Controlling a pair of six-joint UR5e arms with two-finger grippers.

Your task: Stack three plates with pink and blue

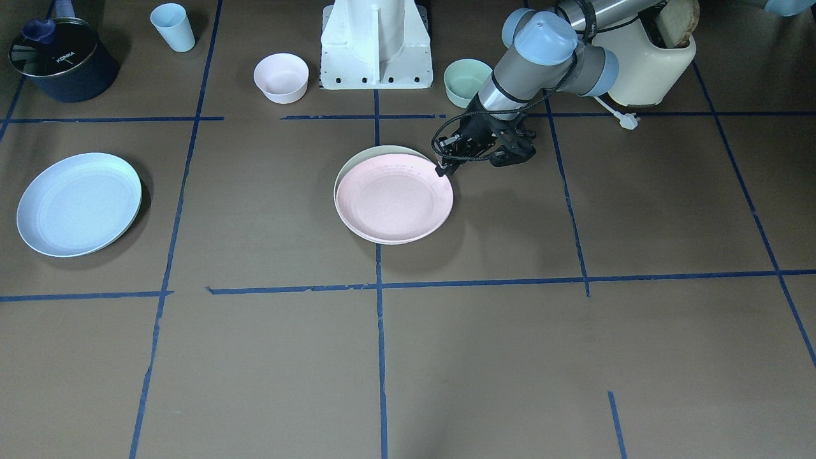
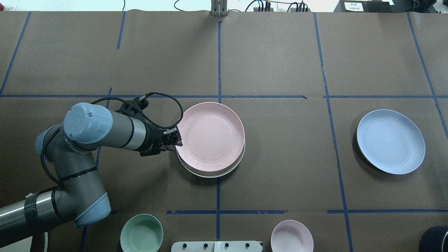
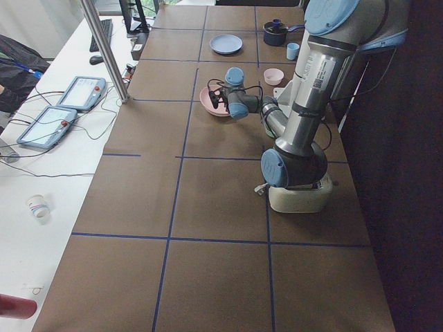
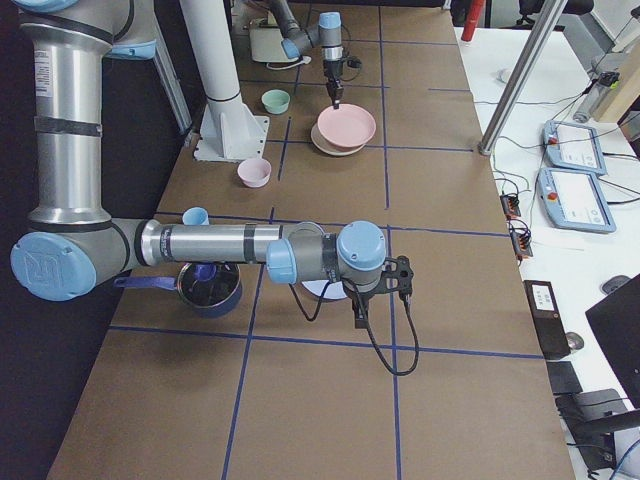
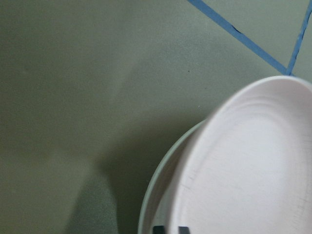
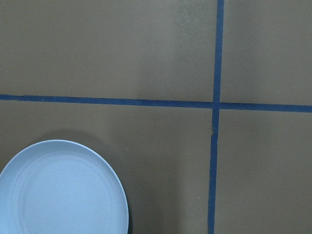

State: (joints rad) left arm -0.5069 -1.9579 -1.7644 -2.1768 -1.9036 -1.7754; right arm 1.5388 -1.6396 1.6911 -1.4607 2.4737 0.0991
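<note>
The pale pink plate lies on the cream-white plate at the table's middle; the overhead view shows both, the pink plate and the cream plate. My left gripper is shut on the pink plate's rim on the left side, as the overhead view shows too. In the left wrist view the pink plate sits slightly raised over the cream rim. The pale blue plate lies alone, far to the robot's right. My right gripper hovers over it, open.
A small pink bowl and a mint-green bowl flank the robot base. A dark pot and a blue cup stand at the robot's right corner. A cream appliance stands behind the left arm.
</note>
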